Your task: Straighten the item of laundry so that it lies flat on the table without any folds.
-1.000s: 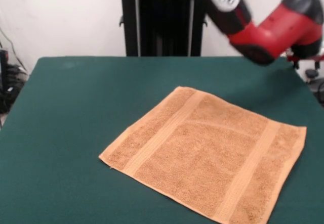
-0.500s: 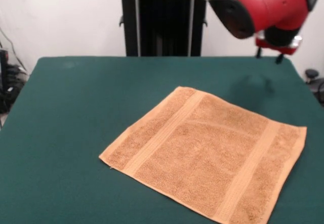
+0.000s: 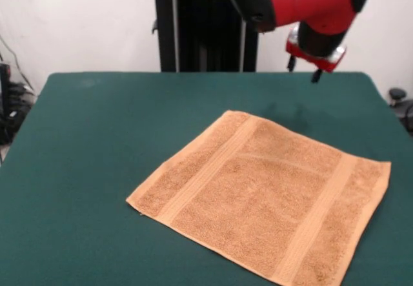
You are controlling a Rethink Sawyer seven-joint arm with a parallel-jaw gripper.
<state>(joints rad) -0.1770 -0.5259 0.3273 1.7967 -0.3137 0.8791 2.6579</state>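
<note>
The item of laundry (image 3: 264, 199), an orange-tan towel, lies spread out on the green table (image 3: 97, 137), turned at an angle, right of centre. Two flat woven bands run across it and no folds show; its nearest corner reaches the picture's bottom edge. The red arm hangs over the table's far side. My gripper (image 3: 303, 70) is in the air beyond the towel's far edge, touching nothing. Its two dark fingertips (image 3: 316, 76) stand apart with nothing between them, so it is open.
The black pedestal (image 3: 206, 34) stands behind the far table edge. Cables and dark gear (image 3: 10, 105) sit off the left edge, and a small dark object (image 3: 397, 95) lies beyond the right edge. Bare green cloth spans the left half.
The arm has swung from the picture's right side toward the top middle, carrying the gripper leftward above the far table edge. The towel has not moved.
</note>
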